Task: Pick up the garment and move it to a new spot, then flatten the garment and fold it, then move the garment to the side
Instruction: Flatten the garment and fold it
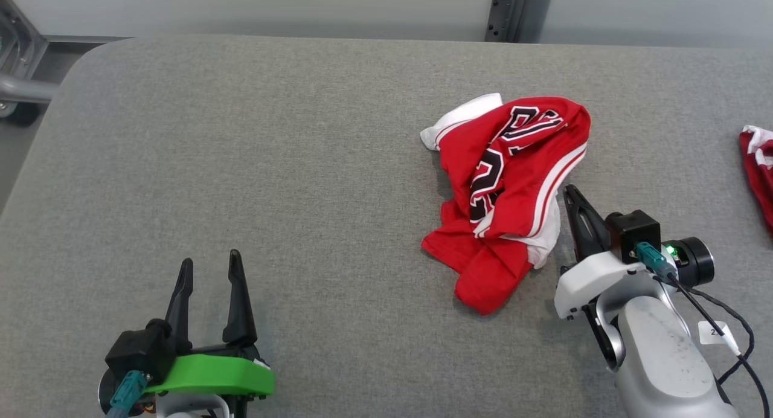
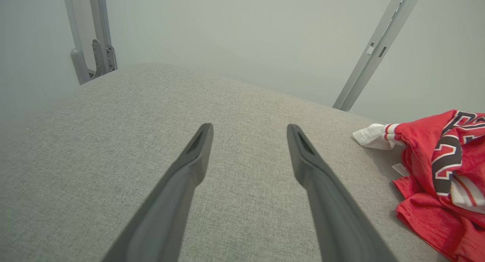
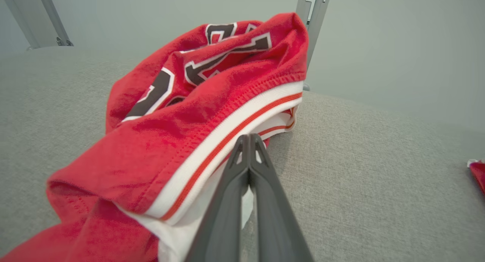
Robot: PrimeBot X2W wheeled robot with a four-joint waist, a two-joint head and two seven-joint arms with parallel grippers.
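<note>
The crumpled red jersey point(image 1: 507, 188) lay right of centre on the grey table point(image 1: 241, 164). The right gripper point(image 1: 570, 192), fingers pressed together, touched its white-trimmed right edge (the left gripper point(image 1: 211, 258) stood spread, well apart).

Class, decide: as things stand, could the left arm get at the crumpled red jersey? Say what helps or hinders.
Probably yes. Bare table lies between the left gripper, jaws open, and the red jersey; the right gripper sits at the jersey's other side, out of that path.
</note>
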